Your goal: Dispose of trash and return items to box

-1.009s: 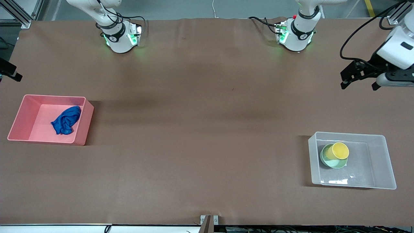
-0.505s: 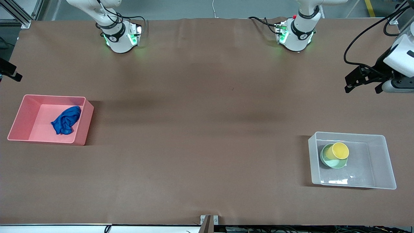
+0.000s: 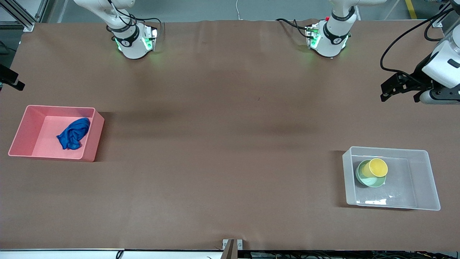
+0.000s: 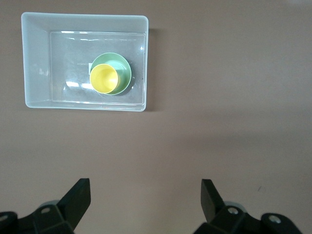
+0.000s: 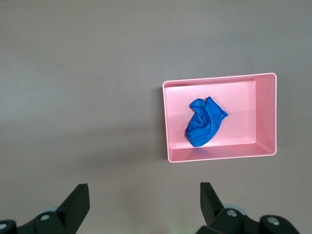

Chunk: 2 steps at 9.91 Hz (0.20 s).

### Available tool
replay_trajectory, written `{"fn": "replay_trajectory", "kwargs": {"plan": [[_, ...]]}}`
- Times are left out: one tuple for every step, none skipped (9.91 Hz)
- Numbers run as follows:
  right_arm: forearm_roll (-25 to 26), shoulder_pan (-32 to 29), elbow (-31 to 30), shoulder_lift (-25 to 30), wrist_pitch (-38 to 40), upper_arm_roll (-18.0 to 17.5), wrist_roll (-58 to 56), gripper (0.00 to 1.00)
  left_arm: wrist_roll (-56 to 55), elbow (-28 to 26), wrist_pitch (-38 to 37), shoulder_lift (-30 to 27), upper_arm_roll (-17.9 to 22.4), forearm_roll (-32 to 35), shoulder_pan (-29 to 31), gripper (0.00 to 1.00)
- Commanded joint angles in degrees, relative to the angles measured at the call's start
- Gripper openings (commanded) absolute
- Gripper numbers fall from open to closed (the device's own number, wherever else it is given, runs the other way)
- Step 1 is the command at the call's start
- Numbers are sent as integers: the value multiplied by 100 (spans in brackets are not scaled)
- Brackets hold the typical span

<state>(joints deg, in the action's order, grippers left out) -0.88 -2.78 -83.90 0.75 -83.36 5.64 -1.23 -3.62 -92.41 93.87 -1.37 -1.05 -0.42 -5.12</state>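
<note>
Across the bench (image 3: 230,144), front view: pink bin (image 3: 21,129) near the edge at the right arm's end, holding the trash (image 3: 73,133), a crumpled blue wad lying on its floor against the wall toward the bench's middle. Box (image 3: 427,180), clear plastic, near the corner at the left arm's end closest to the camera; yellow cup (image 3: 378,167) upright in the mint bowl (image 3: 370,181), both against the box wall toward the bench's middle. By this layout, every item appears sorted. Left pincer (image 3: 398,83) hangs over the bench edge at the left arm's end, released, holding nothing, apparently parked clear of the box. Right pincer: partly in frame at the left edge; that arm's base shows.

Left wrist view: left pincer (image 4: 145,195) released, fingers (image 4: 78,196) spread wide above bare bench. Box (image 4: 34,58), cup (image 4: 104,78) and bowl (image 4: 124,68) seen from above; the cup hides part of the bowl, and no label is discernible.

Right wrist view: right pincer (image 5: 144,197) released, empty, high over the bench. Pink bin (image 5: 265,117) with trash (image 5: 204,122) inside. Finger bases are cut off by the frame.
</note>
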Motion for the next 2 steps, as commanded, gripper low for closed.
{"fn": "replay_trajectory", "kwargs": {"plan": [[0, -47, 58, -22, 65, -28, -61, 100, -42, -190, -35, -4, -44, -98, -16, 100], [0, -47, 58, -22, 66, -28, -70, 100, -42, -181, -35, -4, -44, -98, -15, 100]]}}
